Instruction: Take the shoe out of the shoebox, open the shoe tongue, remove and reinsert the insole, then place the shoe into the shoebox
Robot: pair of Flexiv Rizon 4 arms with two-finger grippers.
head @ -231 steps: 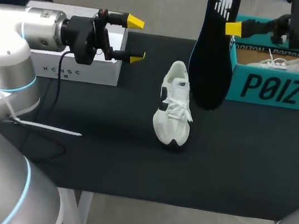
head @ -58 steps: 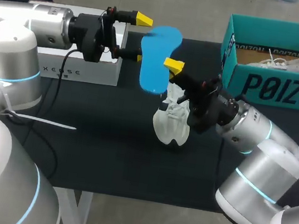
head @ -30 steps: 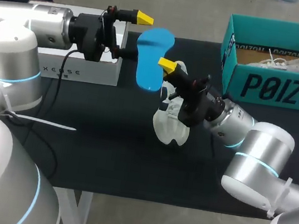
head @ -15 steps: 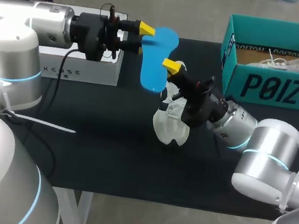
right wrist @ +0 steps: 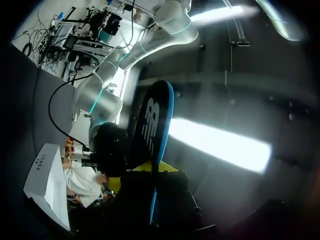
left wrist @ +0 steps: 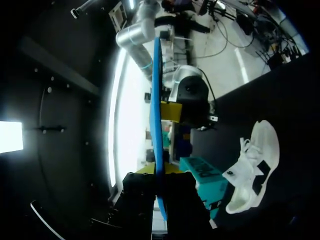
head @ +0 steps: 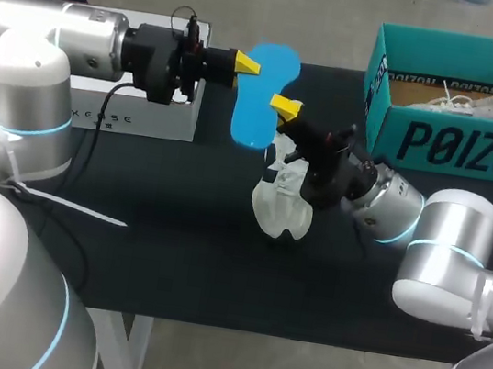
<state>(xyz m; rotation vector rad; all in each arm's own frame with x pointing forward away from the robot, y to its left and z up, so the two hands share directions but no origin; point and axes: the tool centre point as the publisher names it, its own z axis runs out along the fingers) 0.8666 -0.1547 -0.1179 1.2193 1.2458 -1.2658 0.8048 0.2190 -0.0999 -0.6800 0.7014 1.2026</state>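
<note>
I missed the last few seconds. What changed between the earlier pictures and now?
The right gripper brought the blue foam insole down from beside the teal cardboard shoebox to above the white sneaker. The left gripper moved in and shut on its upper end. The sneaker and shoebox stayed put.

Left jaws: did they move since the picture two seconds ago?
Yes. In the head view the left jaws went right, away from the white box, and closed on the blue insole.
</note>
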